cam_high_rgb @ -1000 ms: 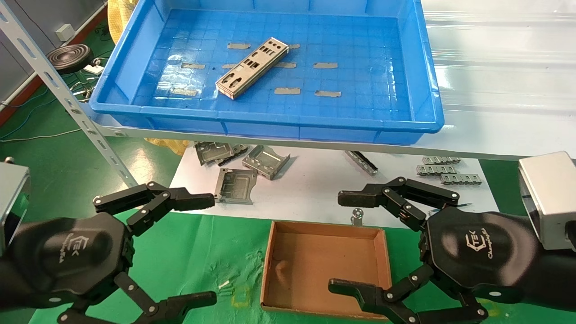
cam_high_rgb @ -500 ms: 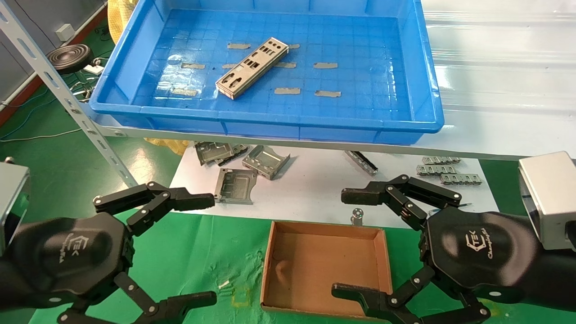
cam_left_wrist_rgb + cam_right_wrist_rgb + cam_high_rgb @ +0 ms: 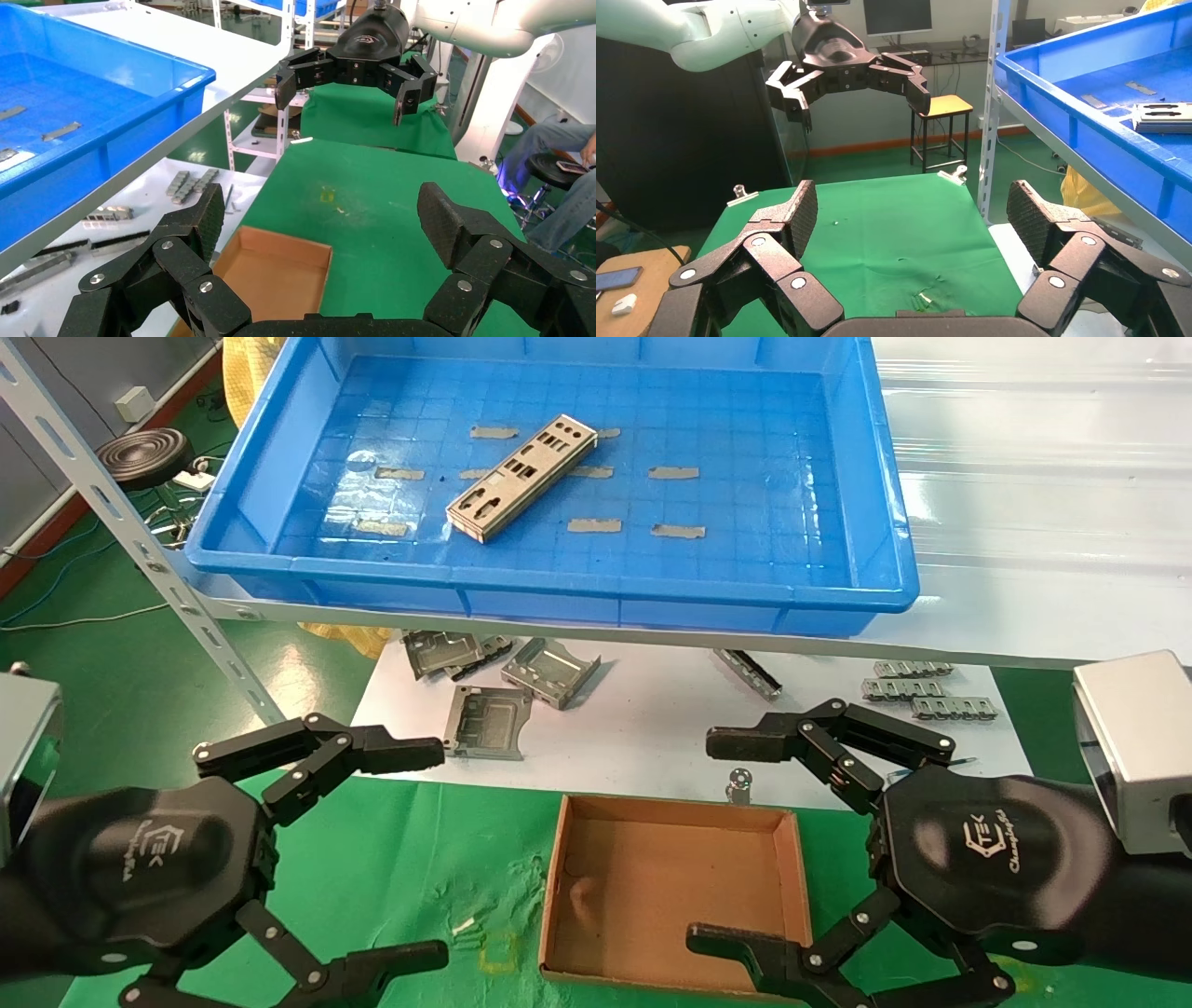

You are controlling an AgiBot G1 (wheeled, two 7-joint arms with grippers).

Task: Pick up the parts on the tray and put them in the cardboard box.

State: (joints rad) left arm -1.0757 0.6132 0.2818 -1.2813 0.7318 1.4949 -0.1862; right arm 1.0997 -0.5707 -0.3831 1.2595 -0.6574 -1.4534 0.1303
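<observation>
Progress on the task looks nil, with the cardboard box (image 3: 672, 889) sitting empty on the green surface and one stack of parts (image 3: 522, 477) lying diagonally on the floor of the tray (image 3: 596, 590), which stands on a higher shelf beyond the box. Left gripper (image 3: 410, 850) hovers just left of the box and right gripper (image 3: 717, 840) over its right edge, both with fingers spread wide and holding nothing, so reaching, grasping, carrying and dropping all seem left to do
</observation>
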